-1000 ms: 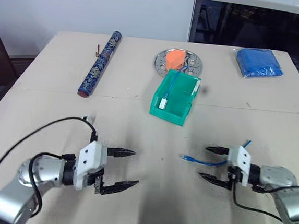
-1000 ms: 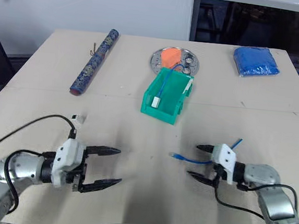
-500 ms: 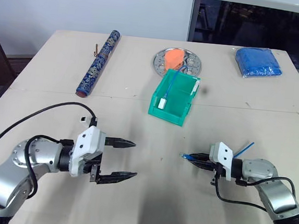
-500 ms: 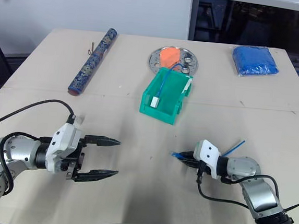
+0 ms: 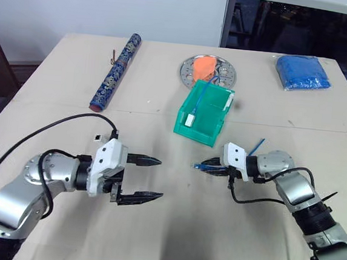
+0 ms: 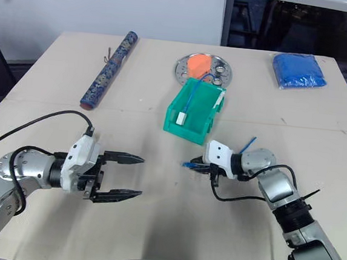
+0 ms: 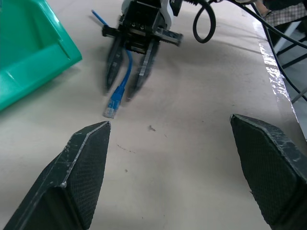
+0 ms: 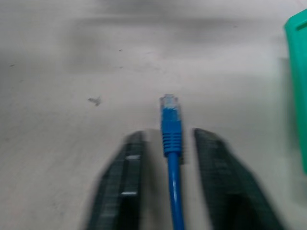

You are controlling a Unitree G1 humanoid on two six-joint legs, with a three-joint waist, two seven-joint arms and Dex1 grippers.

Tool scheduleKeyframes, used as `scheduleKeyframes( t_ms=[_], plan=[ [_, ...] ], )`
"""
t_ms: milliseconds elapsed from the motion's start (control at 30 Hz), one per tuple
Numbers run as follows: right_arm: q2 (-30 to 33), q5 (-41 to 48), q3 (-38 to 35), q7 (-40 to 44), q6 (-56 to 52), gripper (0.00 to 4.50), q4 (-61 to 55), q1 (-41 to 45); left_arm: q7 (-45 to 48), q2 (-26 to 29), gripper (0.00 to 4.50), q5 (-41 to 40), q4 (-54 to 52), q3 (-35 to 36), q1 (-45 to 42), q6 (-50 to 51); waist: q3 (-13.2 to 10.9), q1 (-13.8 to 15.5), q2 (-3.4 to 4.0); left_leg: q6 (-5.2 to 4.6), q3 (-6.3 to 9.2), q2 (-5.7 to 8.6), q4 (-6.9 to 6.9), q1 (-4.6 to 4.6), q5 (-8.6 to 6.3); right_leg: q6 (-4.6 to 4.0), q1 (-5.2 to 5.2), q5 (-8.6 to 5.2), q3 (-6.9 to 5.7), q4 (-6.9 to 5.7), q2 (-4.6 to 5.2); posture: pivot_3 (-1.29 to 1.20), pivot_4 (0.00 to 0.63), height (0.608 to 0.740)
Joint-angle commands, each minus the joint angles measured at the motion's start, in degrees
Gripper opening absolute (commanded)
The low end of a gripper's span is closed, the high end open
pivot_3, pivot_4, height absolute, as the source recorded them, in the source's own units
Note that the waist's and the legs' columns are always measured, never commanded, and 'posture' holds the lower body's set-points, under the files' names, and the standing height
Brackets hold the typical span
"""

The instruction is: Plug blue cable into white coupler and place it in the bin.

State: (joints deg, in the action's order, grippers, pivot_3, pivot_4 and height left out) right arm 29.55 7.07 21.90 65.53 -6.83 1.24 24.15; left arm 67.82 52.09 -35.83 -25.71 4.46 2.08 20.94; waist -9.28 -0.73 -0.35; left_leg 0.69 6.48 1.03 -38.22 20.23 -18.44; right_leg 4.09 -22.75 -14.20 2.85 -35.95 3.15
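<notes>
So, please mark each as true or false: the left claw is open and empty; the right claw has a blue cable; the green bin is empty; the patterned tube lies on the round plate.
1. The left claw is open and empty. True.
2. The blue cable sits between the fingers of the right claw. True.
3. The bin is empty. False: the bin holds a white coupler and a second blue cable.
4. The tube lies on the plate. False: the patterned tube lies on the table, apart from the round plate.

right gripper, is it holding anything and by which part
The right gripper holds the blue cable between its fingers, just behind the plug. The left gripper holds nothing.
</notes>
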Motion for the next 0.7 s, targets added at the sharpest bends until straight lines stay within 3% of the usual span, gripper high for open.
scheduleKeyframes(
  t_ms=[33, 100, 133, 167, 433, 567, 700],
  plan=[
    [1.3, 3.2, -6.1, -2.1, 0.6, 2.88, -3.6, -2.4, 0.4, -2.3, 4.09, 3.3, 3.6, -3.9, -5.1, -1.7, 0.0, 0.1, 0.01, 0.0, 0.03, 0.01, -0.01, 0.08, 0.0, 0.0, -0.06, 0.0, -0.01, 0.0, 0.01, 0.0, 0.15, 0.74],
    [2.0, 4.9, -11.0, -5.4, 0.7, 3.96, -6.8, -5.9, -0.1, -5.1, 4.09, 5.1, 6.9, -6.6, -9.7, -2.0, 0.0, 0.1, -0.03, 0.01, 0.12, 0.09, -0.1, 0.3, 0.01, 0.01, -0.26, 0.01, -0.1, -0.05, 0.05, 0.0, 0.15, 0.74],
    [2.4, 6.3, -13.4, -6.5, -0.1, 4.35, -9.2, -8.4, -0.2, -6.2, 4.09, 6.0, 8.6, -7.8, -11.5, -2.2, 0.0, 0.2, -0.06, 0.02, 0.17, 0.12, -0.15, 0.44, 0.01, 0.01, -0.37, 0.02, -0.13, -0.13, 0.07, 0.0, 0.15, 0.74],
    [3.1, 8.2, -16.2, -7.4, -1.2, 4.44, -12.4, -12.0, -0.2, -7.3, 4.09, 7.8, 10.6, -9.3, -13.4, -2.8, 0.1, 0.3, -0.13, 0.02, 0.17, 0.15, -0.19, 0.55, 0.02, 0.01, -0.49, 0.02, -0.13, -0.27, 0.1, 0.0, 0.15, 0.74],
    [4.0, 19.6, -35.1, -11.0, -3.0, 4.44, -27.2, -41.1, 5.1, -13.0, 4.09, 20.3, 29.8, -19.5, -22.8, -14.9, 0.2, 0.0, -0.3, -0.02, -0.08, 0.35, -0.24, 0.48, 0.03, 0.02, -0.66, 0.01, -0.15, -0.67, 0.36, 0.0, 0.15, 0.74],
    [3.6, 20.1, -37.0, -11.8, -2.3, 4.44, -28.8, -47.2, 3.2, -17.0, 4.09, 27.1, 38.8, -22.4, -26.6, -23.2, 0.2, -0.1, -0.41, -0.25, -0.14, 0.34, -0.4, 0.35, -0.08, 0.06, -0.59, 0.03, -0.14, -0.84, 0.34, 0.0, 0.15, 0.74],
    [2.9, 19.2, -36.7, -13.6, -1.2, 4.44, -28.7, -48.1, 3.7, -20.1, 4.09, 29.5, 44.1, -23.6, -29.3, -27.6, 0.2, -0.1, -0.41, -0.28, -0.19, 0.33, -0.47, -0.58, -0.08, 0.14, 0.44, 0.02, -0.06, -0.83, 0.3, 0.0, 0.15, 0.74]
  ],
)
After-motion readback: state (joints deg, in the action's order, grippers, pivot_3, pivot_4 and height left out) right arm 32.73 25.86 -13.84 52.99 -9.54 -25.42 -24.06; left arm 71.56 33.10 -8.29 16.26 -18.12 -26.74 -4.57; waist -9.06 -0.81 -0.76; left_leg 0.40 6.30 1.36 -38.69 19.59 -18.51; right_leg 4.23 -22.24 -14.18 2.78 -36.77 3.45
